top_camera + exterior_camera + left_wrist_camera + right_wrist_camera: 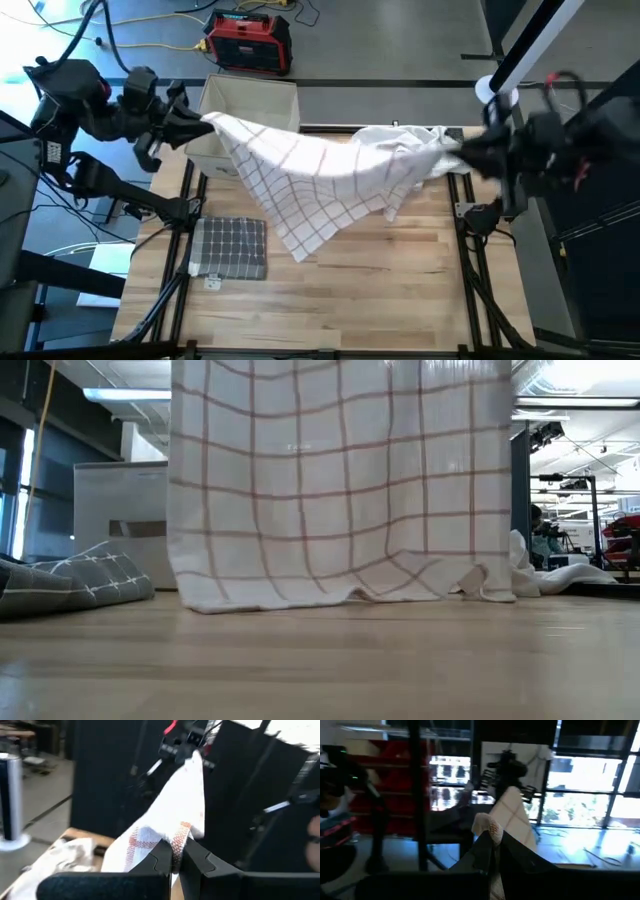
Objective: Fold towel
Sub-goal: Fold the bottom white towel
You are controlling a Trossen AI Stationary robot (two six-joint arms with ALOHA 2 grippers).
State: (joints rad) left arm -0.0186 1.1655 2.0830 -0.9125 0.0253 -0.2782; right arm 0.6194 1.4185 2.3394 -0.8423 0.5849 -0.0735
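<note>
Stretched between both arms in the high view, the white checked towel (320, 175) hangs in the air above the wooden bench (380, 300); the left pincer (205, 124) is clamped on one top corner and the right pincer (462, 150) on the opposite corner, so the cloth sags in the span between them and a pointed lower corner droops toward the bench on the left pincer's side. Below the left pincer a folded grey checked cloth (232, 247) lies flat on the bench, and just behind that pincer stands a white bin (250, 100), with a red case (250, 42) on the floor farther back. From the low view the towel (340, 480) drops like a curtain, its bottom hem touching the bench (320, 660) along most of its width; the grey cloth (75, 582) rests beside it, and the white bin (120, 510) shows behind. Seen from the left wrist, the left pincer (175, 855) has its two dark fingers (159, 857) pressed together on a red-striped corner of the towel (175, 805), which runs taut away to the other arm. Seen from the right wrist, the right pincer (492, 845) is likewise squeezed shut on a bunched corner, the towel (512, 812) leading off toward the far arm.
</note>
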